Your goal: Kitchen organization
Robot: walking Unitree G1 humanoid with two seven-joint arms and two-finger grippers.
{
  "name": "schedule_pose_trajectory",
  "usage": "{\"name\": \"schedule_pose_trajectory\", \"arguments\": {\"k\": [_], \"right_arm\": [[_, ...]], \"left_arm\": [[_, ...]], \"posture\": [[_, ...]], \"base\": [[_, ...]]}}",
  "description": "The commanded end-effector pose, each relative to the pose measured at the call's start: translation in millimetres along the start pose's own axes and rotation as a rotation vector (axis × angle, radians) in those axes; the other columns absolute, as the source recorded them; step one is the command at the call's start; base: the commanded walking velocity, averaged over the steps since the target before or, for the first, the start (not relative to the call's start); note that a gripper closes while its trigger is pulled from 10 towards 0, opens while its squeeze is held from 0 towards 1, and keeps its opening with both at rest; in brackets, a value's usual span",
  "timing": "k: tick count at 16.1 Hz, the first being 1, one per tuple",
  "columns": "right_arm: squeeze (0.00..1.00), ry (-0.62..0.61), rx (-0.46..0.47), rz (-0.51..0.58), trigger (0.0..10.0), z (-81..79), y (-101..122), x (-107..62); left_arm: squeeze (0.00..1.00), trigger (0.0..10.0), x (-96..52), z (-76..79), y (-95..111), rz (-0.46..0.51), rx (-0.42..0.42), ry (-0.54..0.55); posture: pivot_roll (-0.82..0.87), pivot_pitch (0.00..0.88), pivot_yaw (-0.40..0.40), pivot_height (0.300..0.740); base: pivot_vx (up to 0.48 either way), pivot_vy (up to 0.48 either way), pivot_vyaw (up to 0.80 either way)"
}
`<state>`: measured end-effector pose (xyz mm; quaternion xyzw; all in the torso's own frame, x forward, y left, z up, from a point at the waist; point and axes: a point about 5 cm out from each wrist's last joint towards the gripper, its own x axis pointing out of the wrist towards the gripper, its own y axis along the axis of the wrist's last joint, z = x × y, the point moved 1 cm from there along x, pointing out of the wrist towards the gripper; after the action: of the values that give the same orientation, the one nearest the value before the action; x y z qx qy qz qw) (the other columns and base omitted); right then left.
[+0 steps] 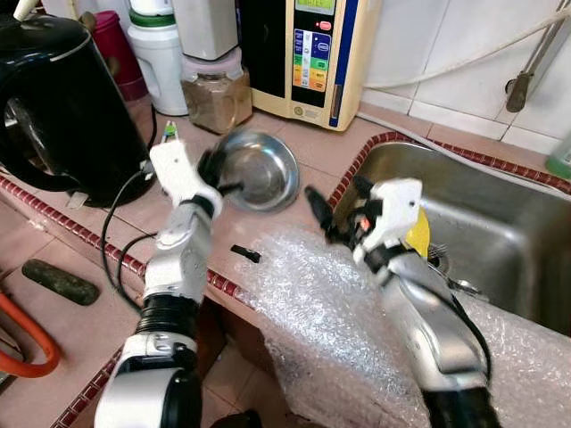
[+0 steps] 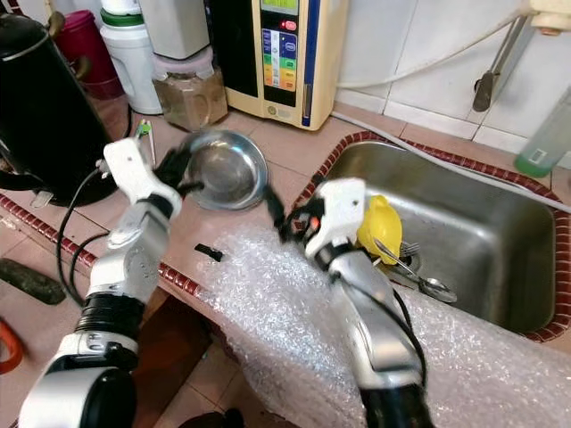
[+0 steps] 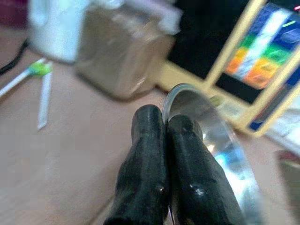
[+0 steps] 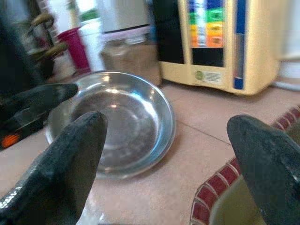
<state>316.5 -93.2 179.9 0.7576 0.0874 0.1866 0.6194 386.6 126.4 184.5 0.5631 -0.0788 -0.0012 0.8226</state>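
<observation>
A shiny steel bowl (image 1: pixel 263 169) is tilted up on the tiled counter in front of the water machine. My left gripper (image 1: pixel 217 169) is shut on its left rim; in the left wrist view the two black fingers (image 3: pixel 150 173) pinch the thin rim of the bowl (image 3: pixel 211 131). My right gripper (image 1: pixel 323 214) hangs open just right of the bowl, near the sink corner. The right wrist view looks between its spread fingers (image 4: pixel 61 159) at the bowl (image 4: pixel 117 122).
A black kettle (image 1: pixel 62 98) with its cord stands at the left. Jars and a cream water machine (image 1: pixel 308 53) line the back. A steel sink (image 1: pixel 482 223) with a yellow object (image 2: pixel 379 227) and cutlery lies right. Bubble wrap (image 1: pixel 330 312) covers the counter's front edge.
</observation>
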Motion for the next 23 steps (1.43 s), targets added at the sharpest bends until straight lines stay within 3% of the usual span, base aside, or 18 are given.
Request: {"name": "schedule_pose_trajectory", "arguments": {"k": [1, 6, 8, 9, 10, 11, 12, 21, 23], "right_arm": [[0.0, -0.026, 0.024, 0.013, 10.0, 2.3, 1, 3.9], [0.0, -0.054, 0.068, 0.026, 10.0, 3.7, 0, 13.4], [0.0, -0.067, 0.079, 0.026, 10.0, 5.3, -1, 13.9], [0.0, -0.068, 0.08, 0.026, 10.0, 5.0, -2, 13.9], [0.0, -0.07, 0.079, 0.023, 10.0, 5.2, -2, 13.5], [0.0, -0.075, 0.077, 0.019, 10.0, 6.2, -3, 12.6], [0.0, -0.078, 0.077, 0.018, 10.0, 6.9, -4, 12.1], [0.0, -0.098, 0.074, 0.01, 10.0, 8.8, -6, 10.1], [0.0, -0.1, 0.076, 0.01, 10.0, 8.1, -7, 10.6]], "left_arm": [[0.0, 0.0, -3.6, -0.7, -4, -0.008, 0.006, -0.007], [0.0, 0.0, -7.1, 0.8, 0, 0.022, 0.012, -0.039], [0.0, 0.0, -6.6, 4.8, -1, 0.008, 0.127, -0.082], [0.0, 0.0, -7.3, -2.7, -14, -0.073, 0.188, -0.045], [0.0, 0.0, -8.7, -9.3, -16, -0.085, 0.151, -0.007], [0.98, 0.0, -10.7, -13.7, -19, -0.094, 0.158, -0.001], [1.0, 10.0, -11.8, -15.0, -20, -0.096, 0.157, -0.001], [1.0, 10.0, -13.8, -27.4, -31, -0.217, 0.11, 0.095], [1.0, 10.0, -9.1, -26.9, -23, -0.217, 0.092, 0.11]], "posture": [[0.01, 0.059, 0.032, 0.74], [0.02, 0.06, 0.028, 0.74], [0.02, 0.062, 0.026, 0.74], [0.02, 0.065, 0.027, 0.74], [0.01, 0.066, 0.028, 0.74], [0.02, 0.068, 0.029, 0.74], [0.02, 0.069, 0.029, 0.74], [0.02, 0.077, 0.04, 0.74], [0.02, 0.077, 0.042, 0.74]], "base": [[0.0, 0.0, 0.0], [0.0, 0.0, 0.0], [0.0, 0.0, 0.0], [0.0, 0.0, 0.0], [0.0, 0.0, 0.0], [0.0, 0.0, 0.0], [0.0, 0.0, 0.0], [0.0, 0.0, 0.0], [0.0, 0.0, 0.0]]}}
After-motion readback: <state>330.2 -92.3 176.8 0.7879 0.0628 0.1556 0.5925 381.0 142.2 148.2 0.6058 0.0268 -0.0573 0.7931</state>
